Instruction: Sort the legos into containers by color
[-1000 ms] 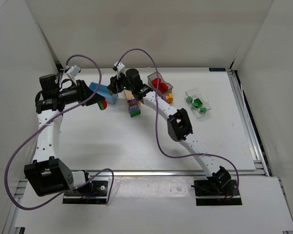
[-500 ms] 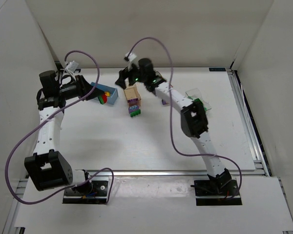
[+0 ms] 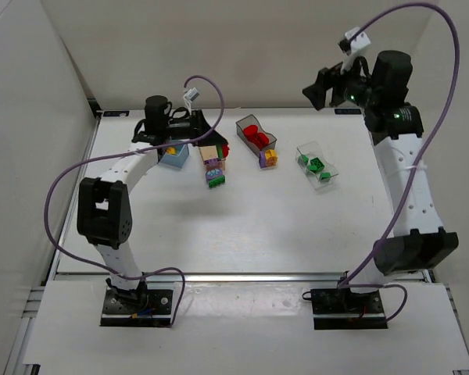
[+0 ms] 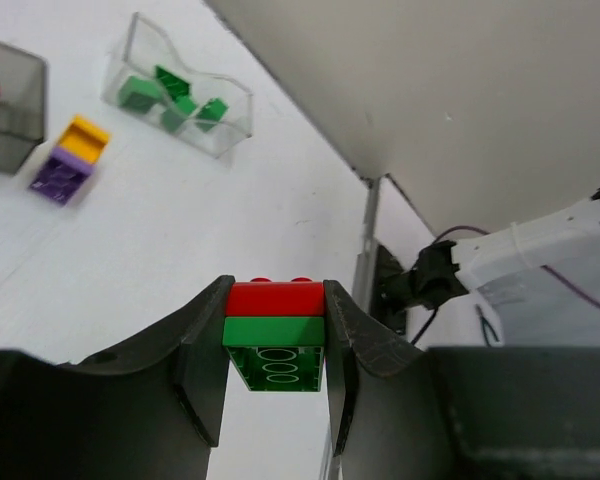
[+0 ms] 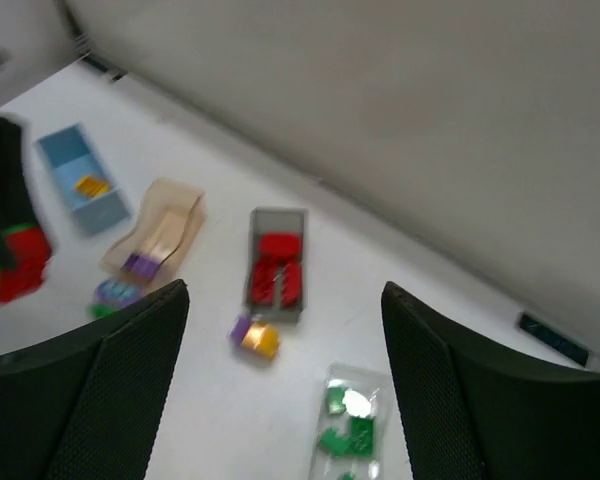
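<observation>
The flat white table (image 3: 297,234) carries everything. The dark smoky grey bin (image 3: 270,141), a small open rectangular tub of see-through plastic near the table's far edge, serves as the marker.

The left arm (image 3: 125,168), white links with black joints, curls in from the left of that bin. Its jaws are clamped tight on a red-over-green brick pair (image 4: 275,325), with the smooth curved black fingers (image 4: 205,370) pressing both sides. The pair is held just left of the grey bin, by the tan one. The right arm (image 3: 406,172) stands tall well to the right of the grey bin and is lifted high. Its jaws are spread wide, with nothing between the mesh-textured black pads (image 5: 90,400).

Left of the grey bin sits the translucent tan-orange bin (image 3: 209,150), with a purple brick (image 5: 138,263) at its near end. Further left is the opaque light blue bin (image 3: 177,160), holding a yellow-orange brick (image 5: 90,186). To the right of the grey bin lies the clear colourless bin (image 3: 327,180), its long wall wavy, with several green bricks (image 4: 170,90) inside. The grey bin itself holds glossy red bricks (image 3: 255,135).

Just off its near end a studded purple-and-yellow clump (image 3: 267,158) lies on the table. Down to the near left of the grey bin, past the tan bin's near end, lies a purple-on-green clump (image 3: 216,179).
</observation>
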Controlling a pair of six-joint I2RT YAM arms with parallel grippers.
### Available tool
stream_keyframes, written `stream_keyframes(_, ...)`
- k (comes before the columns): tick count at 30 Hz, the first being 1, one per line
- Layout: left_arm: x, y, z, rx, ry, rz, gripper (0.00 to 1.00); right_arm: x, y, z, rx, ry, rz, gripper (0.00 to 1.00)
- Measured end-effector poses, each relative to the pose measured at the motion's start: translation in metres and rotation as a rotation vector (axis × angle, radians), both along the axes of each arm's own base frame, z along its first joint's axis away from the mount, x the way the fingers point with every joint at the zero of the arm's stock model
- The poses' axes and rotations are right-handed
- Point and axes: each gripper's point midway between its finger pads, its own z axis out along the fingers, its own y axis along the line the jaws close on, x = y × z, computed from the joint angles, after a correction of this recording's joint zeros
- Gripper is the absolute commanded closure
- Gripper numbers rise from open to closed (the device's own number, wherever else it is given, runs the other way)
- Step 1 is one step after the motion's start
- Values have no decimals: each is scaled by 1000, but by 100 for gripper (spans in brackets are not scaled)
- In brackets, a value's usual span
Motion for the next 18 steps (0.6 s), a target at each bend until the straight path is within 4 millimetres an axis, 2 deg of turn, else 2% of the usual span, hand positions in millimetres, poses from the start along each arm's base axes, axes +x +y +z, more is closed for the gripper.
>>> stream_keyframes(2, 0, -16, 1, -32, 18, -35, 90, -25, 7, -18, 24, 81, 90, 23)
stream_keyframes(4, 0, -20, 9, -69, 35, -49, 90, -44, 26, -43, 83, 207, 221, 20)
stream_keyframes(7, 1, -22, 28, -126, 36, -80, 90, -67, 67, -79, 216, 435, 430, 18)
stream_keyframes(11, -4, -24, 60, -200, 11, -129, 90, -93, 119, -129, 309, 729, 606, 16)
stream_keyframes(14, -13, -26, 74, -227, 0, -165, 90, -106, 149, -144, 334, 843, 694, 16)
stream_keyframes(18, -22, -30, 83, -246, 5, -196, 90, -107, 175, -133, 344, 857, 784, 15)
